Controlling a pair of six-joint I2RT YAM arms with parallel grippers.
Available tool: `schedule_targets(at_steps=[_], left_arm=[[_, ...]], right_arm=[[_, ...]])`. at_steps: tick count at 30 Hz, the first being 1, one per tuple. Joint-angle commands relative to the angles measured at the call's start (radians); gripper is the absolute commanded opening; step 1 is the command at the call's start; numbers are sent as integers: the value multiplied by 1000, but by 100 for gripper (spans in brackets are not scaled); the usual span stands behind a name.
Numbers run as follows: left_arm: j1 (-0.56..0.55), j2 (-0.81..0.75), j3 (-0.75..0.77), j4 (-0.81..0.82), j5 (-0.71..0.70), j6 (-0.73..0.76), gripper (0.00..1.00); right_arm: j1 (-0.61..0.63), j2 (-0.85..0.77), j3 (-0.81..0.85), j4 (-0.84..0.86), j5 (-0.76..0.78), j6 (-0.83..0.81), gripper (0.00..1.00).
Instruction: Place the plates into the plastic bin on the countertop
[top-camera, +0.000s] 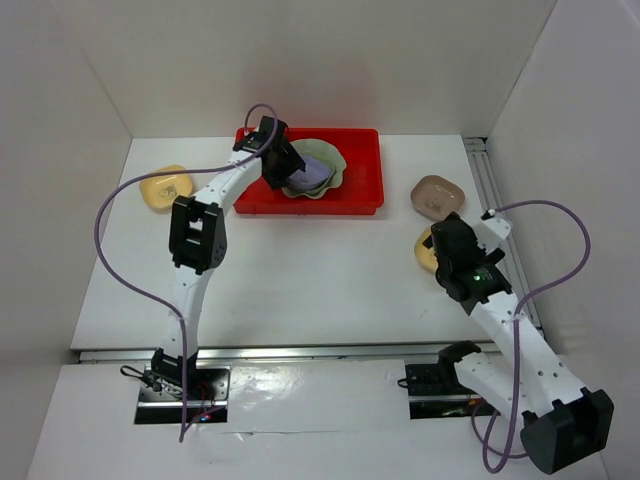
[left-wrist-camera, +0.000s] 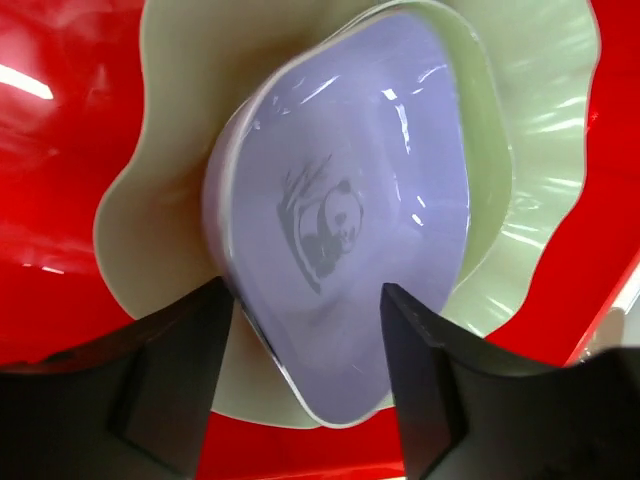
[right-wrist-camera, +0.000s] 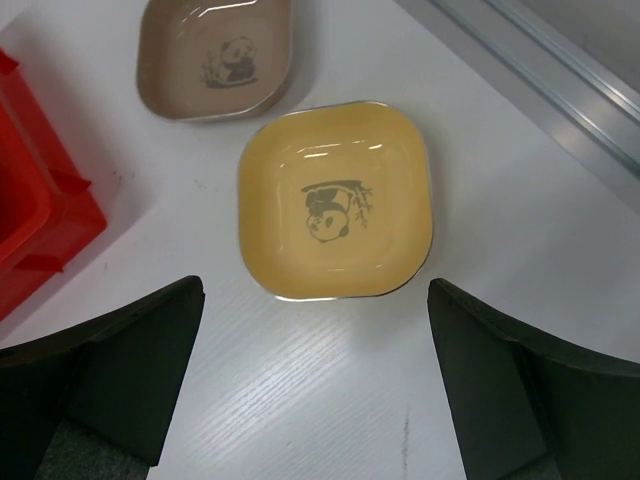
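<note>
The worktop (top-camera: 300, 290) carries the red plastic bin (top-camera: 365, 172) at the middle of its far edge, its long axis parallel to that edge. The large pale green scalloped dish (top-camera: 336, 160) sits in the bin, hollow side up, probably as a bed for the smaller plates. The lavender dish (left-wrist-camera: 350, 200) lies in it, tilted, one side propped on the scalloped wall. Its longer diagonal runs away from the left end effector (left-wrist-camera: 308, 335).

That end effector's fingers (left-wrist-camera: 185, 380) stand partly apart either side of the dish's near corner. They are opening to let it go.

Near the right edge a yellow dish (right-wrist-camera: 335, 200) lies flat, face up and roughly square, so it has no real long axis. The right end effector (right-wrist-camera: 315, 370) hangs above its near rim with jaws spread wide and holding nothing, seemingly lining up a pick. The brown dish (right-wrist-camera: 215, 55) rests just beyond, toward the far right corner. A second yellow dish (top-camera: 167, 187) waits near the left edge.
</note>
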Motion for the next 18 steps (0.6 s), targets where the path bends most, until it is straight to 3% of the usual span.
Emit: schedule_targets(at_steps=[1,4,7,8,13,18], left_arm=[[2,-74,-12,43,18,12,79],[2,-169,-46,62,29,24,82],[-8,-272,-100,123,61,59,98],[-8,-281,-100,132,81,79,99],[2,-337,-28,36,101,128,99],[2,-505,-208,46,89,163,99]], right_arm=[[-63,-8,-26,0,18,24,100],[-123,-19,-52,21,9,37,100],[-212,-4,-71,70,-49,12,100],[-235,8,-71,70,-71,-3,100],[-368,61,-71,104,-103,-40,100],[-467,137,-92,164,-168,-78,100]])
